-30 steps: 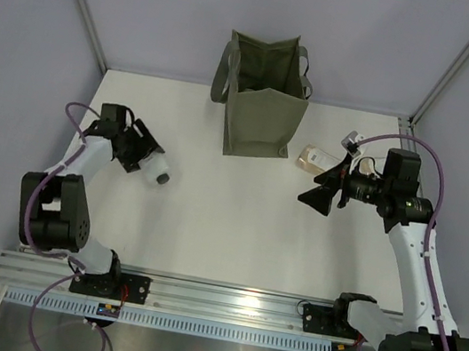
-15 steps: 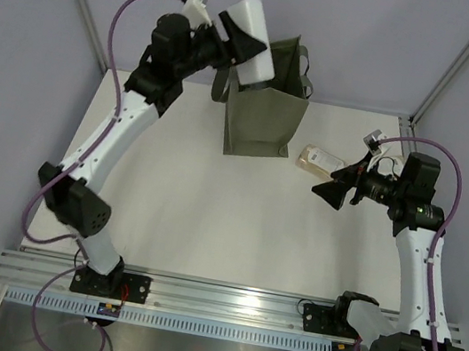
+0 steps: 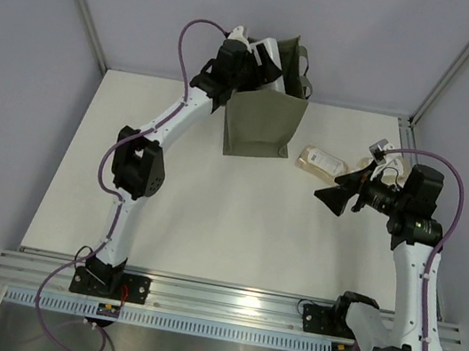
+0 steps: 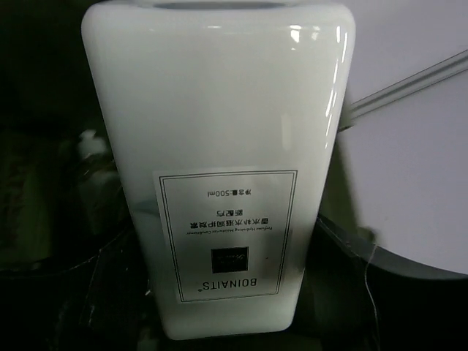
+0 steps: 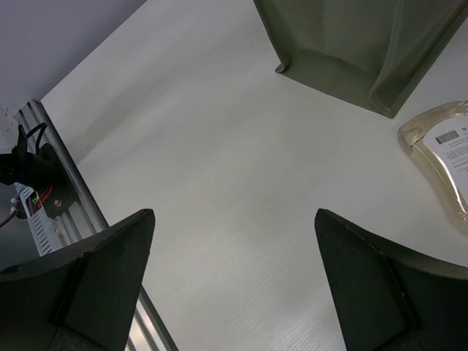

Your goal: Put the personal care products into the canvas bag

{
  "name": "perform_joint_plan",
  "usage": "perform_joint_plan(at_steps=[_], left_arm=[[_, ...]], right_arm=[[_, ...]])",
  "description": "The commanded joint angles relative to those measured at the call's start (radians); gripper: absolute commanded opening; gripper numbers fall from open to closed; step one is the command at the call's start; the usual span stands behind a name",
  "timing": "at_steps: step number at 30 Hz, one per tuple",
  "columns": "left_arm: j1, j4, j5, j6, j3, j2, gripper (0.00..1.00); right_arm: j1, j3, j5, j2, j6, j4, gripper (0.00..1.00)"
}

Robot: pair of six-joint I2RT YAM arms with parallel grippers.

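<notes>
Our left end effector (image 3: 240, 61) is clamped on the pale bottle (image 4: 219, 168). The wrist view is filled by the bottle with the fingers showing on either side, and the overhead view shows the bottle carried at the arm's tip, so we judge the grip closed across its body. The bottle hangs at the mouth of the canvas bag (image 3: 266, 122), which stands upright at the middle of the far edge of the desk (image 3: 210, 216). Dark bag interior shows on either side of the bottle. It looks like stiff, glossy plastic with flat faces and rounded corners. We expect it to hold its shape under pressure but to be slick, so the flat sides are the right place to hold it. We cannot tell how full it is, so we treat it as the heavier item. The bag is soft fabric and its walls would likely fold if the bottle pushed against the rim. Our right end effector (image 3: 332, 195) is wide open and holds nothing, hovering above the desk toward the right edge. Just beyond it the beige pouch (image 3: 320, 161) lies flat beside the bag's right wall, on the side of the far right corner. The pouch looks limp and liquid-filled. We would pinch it near a sealed edge and expect it to sag.
</notes>
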Motion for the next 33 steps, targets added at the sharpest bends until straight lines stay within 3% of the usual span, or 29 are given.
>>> perform_joint_plan(at_steps=[1,3,5,7,8,9,11,12,13,16,19,24,28,33], left_arm=[[-0.011,0.212,-0.034,0.051,-0.019,-0.142,0.04],[-0.011,0.197,-0.016,0.074,-0.083,-0.181,0.19],[-0.011,0.177,-0.003,0.088,-0.119,-0.201,0.42],[-0.011,0.149,0.021,0.105,-0.137,-0.231,0.52],[-0.011,0.145,0.023,0.116,-0.160,-0.241,0.67],[-0.010,0.145,0.030,0.122,-0.171,-0.254,0.74],[-0.010,0.151,0.056,0.133,-0.186,-0.288,0.85],[-0.010,0.148,0.069,0.149,-0.195,-0.297,0.99],[-0.010,0.143,0.073,0.156,-0.195,-0.317,0.99],[-0.010,0.117,0.089,0.211,-0.200,-0.354,0.99],[-0.007,0.085,0.090,0.272,-0.227,-0.417,0.99],[-0.002,0.045,0.095,0.404,-0.370,-0.617,0.99],[0.005,0.007,0.080,0.455,-0.597,-0.843,0.99],[0.016,-0.019,0.043,0.481,-1.040,-1.164,0.99]], right_arm=[[-0.008,-0.014,-0.021,-0.022,0.007,0.053,1.00],[-0.008,-0.006,0.001,-0.012,0.004,0.039,1.00],[-0.008,0.008,0.039,0.019,0.001,0.012,1.00],[-0.008,0.037,0.135,0.046,0.012,-0.007,1.00],[-0.008,0.052,0.171,0.089,0.010,-0.037,1.00],[-0.008,0.095,0.215,0.115,-0.005,-0.064,1.00],[-0.008,0.150,0.229,0.209,-0.123,-0.172,1.00],[-0.008,0.214,0.240,0.240,-0.179,-0.217,0.99],[-0.008,0.247,0.242,0.273,-0.344,-0.269,0.99],[-0.006,0.354,0.278,0.407,-0.608,-0.384,0.99],[0.009,0.449,0.353,0.545,-0.741,-0.426,1.00],[0.086,0.566,0.536,0.764,-0.783,-0.348,1.00],[0.146,0.647,0.611,0.907,-0.804,-0.318,1.00],[0.192,0.820,0.648,1.097,-0.772,-0.321,0.99]])
